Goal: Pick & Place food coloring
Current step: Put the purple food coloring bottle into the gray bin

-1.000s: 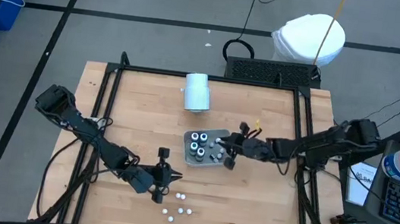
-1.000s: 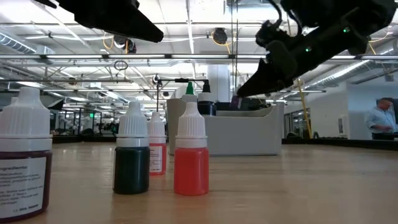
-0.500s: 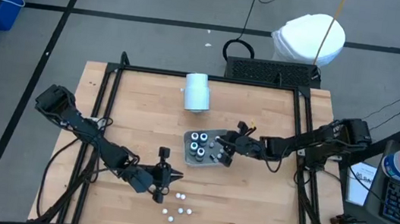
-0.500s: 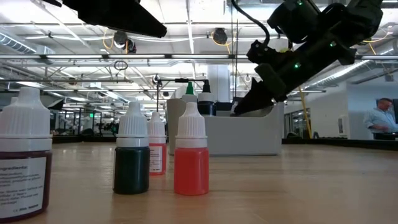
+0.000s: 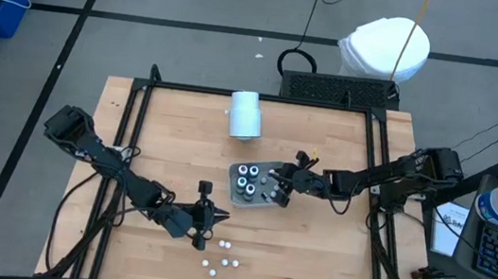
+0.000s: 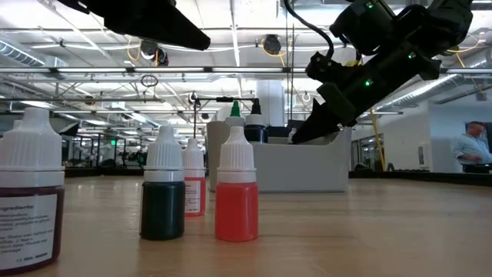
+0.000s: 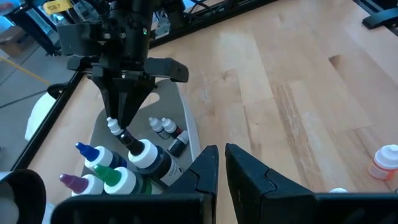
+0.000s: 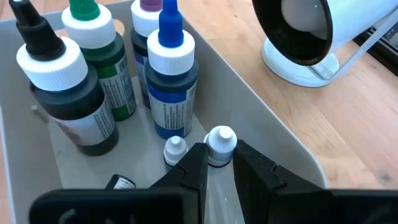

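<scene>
Food coloring bottle, small and whitish with a white ribbed cap, is clamped between the fingers of the right claw, which are closed to a narrow gap around its neck. The bottle's long axis runs across the fingers, cap end pointing up. It is held inside the grey tray, above the tray floor, near the tray's wall.

Beside it in the tray stand four larger dark bottles, upright, with black, green, purple and blue nozzles. A second small whitish bottle sits just beside the held one, and a small dark bottle lies on its side on the tray floor.

The left claw hovers over the bench near the front; its fingers are nearly together, with a narrow gap, and hold nothing. Just beside it, six small bottles stand upright on the bench, including a red one and a dark green one.

A white cylinder lies on the bench near the rear edge, well apart from the tray.
</scene>
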Robot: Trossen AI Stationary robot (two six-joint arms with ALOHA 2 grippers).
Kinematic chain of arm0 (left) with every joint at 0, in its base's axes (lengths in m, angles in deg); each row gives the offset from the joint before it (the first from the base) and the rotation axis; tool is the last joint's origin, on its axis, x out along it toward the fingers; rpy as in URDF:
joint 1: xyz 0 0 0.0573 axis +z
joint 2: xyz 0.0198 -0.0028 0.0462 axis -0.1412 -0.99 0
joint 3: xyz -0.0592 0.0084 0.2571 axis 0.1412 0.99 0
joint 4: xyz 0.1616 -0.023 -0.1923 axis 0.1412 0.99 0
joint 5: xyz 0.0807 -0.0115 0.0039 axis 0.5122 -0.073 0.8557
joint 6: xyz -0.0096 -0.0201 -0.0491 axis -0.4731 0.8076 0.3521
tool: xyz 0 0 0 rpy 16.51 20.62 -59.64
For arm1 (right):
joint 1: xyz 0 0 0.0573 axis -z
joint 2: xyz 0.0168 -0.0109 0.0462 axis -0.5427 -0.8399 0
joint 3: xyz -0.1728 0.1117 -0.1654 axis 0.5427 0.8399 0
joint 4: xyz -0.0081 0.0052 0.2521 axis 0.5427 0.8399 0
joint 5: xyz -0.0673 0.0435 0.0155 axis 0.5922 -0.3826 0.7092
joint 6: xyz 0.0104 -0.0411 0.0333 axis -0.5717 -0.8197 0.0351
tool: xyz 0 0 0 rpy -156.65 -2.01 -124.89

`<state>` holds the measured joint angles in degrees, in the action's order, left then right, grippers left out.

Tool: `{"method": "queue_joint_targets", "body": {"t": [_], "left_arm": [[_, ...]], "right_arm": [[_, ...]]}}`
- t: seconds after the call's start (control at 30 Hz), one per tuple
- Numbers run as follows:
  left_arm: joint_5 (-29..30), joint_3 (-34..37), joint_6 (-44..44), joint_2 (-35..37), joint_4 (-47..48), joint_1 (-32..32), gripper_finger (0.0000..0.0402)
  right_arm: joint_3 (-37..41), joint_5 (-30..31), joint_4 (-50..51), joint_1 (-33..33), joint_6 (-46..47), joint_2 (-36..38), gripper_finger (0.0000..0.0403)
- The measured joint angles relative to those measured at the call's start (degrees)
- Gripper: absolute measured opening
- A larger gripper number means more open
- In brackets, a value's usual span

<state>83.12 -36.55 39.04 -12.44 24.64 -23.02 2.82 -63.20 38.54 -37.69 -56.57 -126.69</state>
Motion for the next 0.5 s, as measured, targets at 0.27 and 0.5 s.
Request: {"method": "queue_joint_targets", "body": {"t": [0.27,0.5], "left_arm": [[0.0,0.0,0.4,0.0,0.0,0.0,0.0037],[0.0,0.0,-0.1,0.0,0.0,0.0,0.0037]], "right_arm": [[0.0,0.3,0.2,0.0,1.2,0.0,0.0052],[0.0,0.1,0.9,-0.7,0.0,0.0,0.0052]]}}
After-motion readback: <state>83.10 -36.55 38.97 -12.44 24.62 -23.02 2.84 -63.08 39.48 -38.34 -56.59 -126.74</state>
